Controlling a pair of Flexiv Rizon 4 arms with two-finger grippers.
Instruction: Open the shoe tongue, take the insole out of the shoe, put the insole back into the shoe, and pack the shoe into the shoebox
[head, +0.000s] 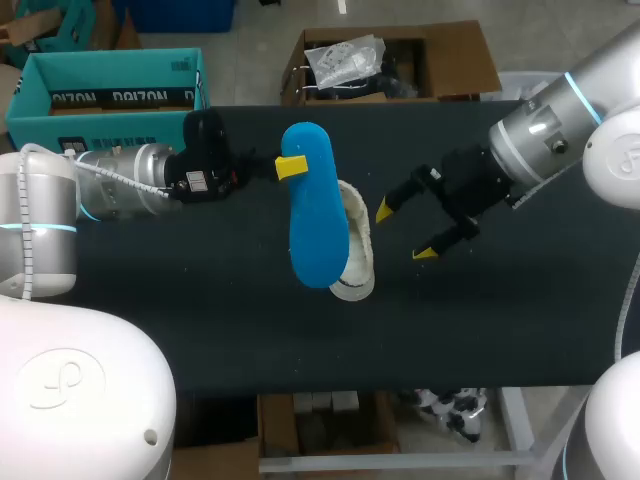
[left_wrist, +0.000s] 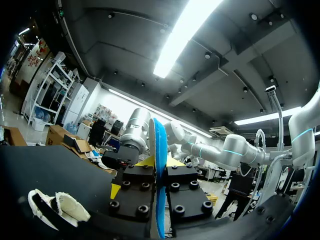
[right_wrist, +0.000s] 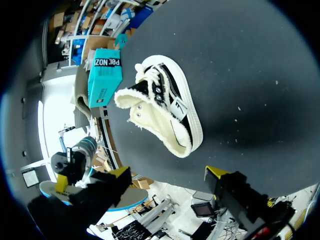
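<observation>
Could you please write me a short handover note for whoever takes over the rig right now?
Left hand: shut on the blue insole, held in the air above the shoe.
Right hand: open and empty, hanging beside the shoe.
Shoe: lies on the table, its mouth spread wide.
Shoebox: teal, at the table's far left corner.
Done: tongue opened, insole taken out.
Left: put the insole back into the shoe, then pack the shoe into the shoebox.
</observation>
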